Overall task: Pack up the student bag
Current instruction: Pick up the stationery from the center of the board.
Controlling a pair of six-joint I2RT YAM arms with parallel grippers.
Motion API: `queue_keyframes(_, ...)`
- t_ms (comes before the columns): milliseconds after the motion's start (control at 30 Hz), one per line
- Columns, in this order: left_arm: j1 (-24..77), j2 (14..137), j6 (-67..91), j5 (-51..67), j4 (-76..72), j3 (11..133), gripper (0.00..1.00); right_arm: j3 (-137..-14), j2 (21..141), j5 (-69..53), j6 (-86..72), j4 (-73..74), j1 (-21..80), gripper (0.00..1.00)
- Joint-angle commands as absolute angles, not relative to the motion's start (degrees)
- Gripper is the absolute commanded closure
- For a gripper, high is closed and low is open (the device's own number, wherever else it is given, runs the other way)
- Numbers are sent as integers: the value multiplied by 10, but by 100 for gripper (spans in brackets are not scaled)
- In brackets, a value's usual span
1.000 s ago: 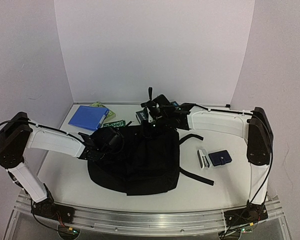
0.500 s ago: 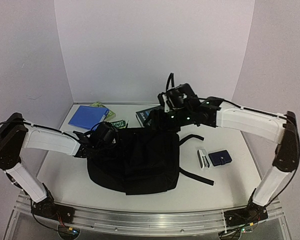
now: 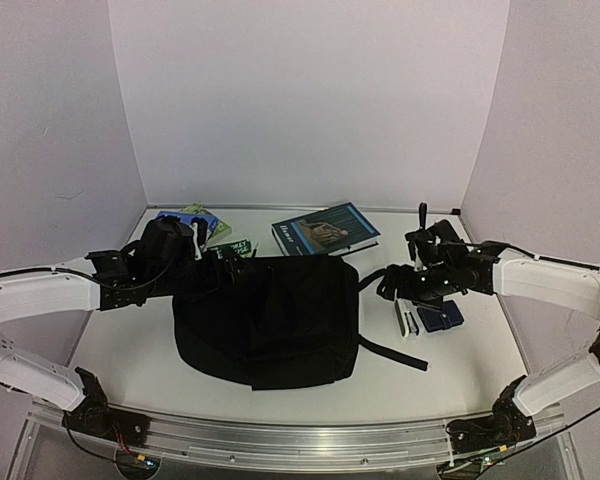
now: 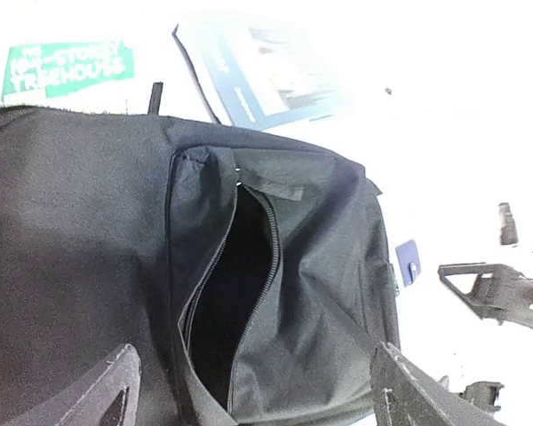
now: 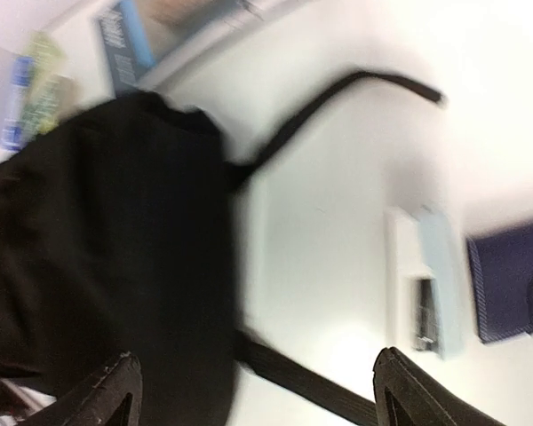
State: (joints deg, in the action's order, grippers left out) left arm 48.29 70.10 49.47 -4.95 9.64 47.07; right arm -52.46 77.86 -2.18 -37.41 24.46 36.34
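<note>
The student bag [image 3: 265, 320] is a large black backpack lying flat in the middle of the table. In the left wrist view the student bag [image 4: 338, 266] shows an unzipped pocket [image 4: 235, 293] gaping open. My left gripper [image 3: 205, 252] hovers over the bag's upper left corner. It is open, and nothing lies between the left gripper's [image 4: 249, 399] fingers. My right gripper [image 3: 388, 285] is open beside the bag's right edge, above a strap [image 5: 355, 84]. In its own blurred view the right gripper [image 5: 258, 399] is empty.
A white stapler [image 3: 408, 318] and a dark-blue pouch [image 3: 442, 316] lie right of the bag. Behind it are a blue-covered book [image 3: 325, 228], a green book [image 3: 230, 248] and a blue notebook [image 3: 175, 217]. White walls close off the back and sides.
Both grippers opened and left the bag's top edge. The right arm swung right and down toward the stapler; the left arm drew back to the left. The blue-covered book is uncovered.
</note>
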Motion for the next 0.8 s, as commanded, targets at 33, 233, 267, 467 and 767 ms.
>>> queue_keyframes(33,475,647,494,-52,117,463,5,-493,816,41,-366,237,337,5)
queue_keyframes(233,473,640,491,-14,116,470,4,-465,867,50,-355,198,311,2)
queue_keyframes(267,473,643,491,-11,116,472,3,-464,876,51,-354,193,311,2)
queue_keyframes(467,472,659,490,15,110,481,3,-454,912,50,-350,173,311,7)
queue_keyframes(767,468,686,490,35,103,491,3,-446,927,33,-341,154,311,37)
